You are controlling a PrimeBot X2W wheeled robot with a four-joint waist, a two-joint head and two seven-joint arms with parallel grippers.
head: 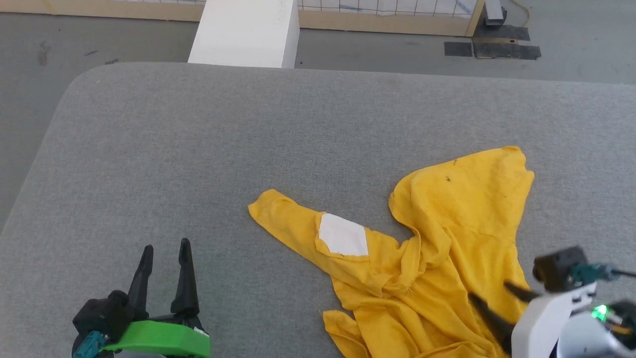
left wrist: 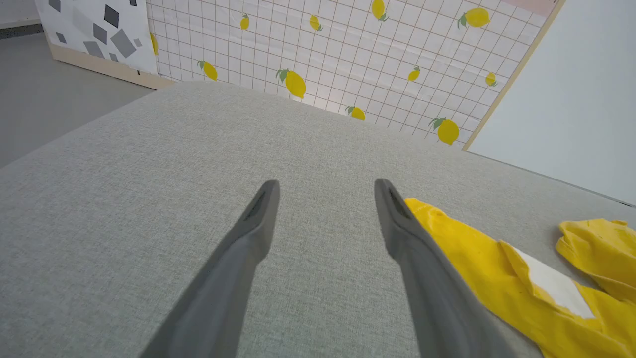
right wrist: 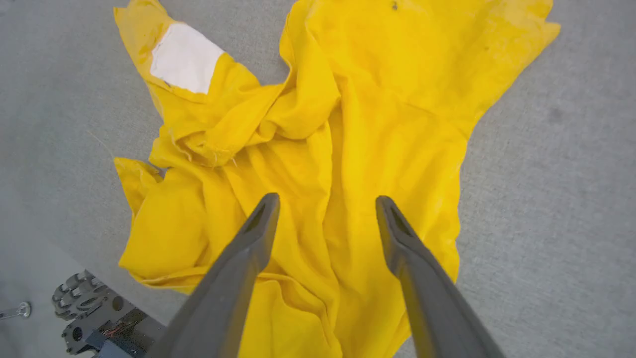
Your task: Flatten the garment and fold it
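On the grey tabletop (head: 248, 124), near right, lay one crumpled garment (head: 462, 214). The left gripper (head: 166, 244) and right gripper (head: 488, 289) both had jaws spread, empty.

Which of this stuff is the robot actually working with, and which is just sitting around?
Job: crumpled mustard-yellow cotton T-shirt; grey fabric-covered table under it; left jaws and right jaws, both open.
Just around: white rectangular block beyond the table; lemon-printed grid wall panel; dark floor mats.
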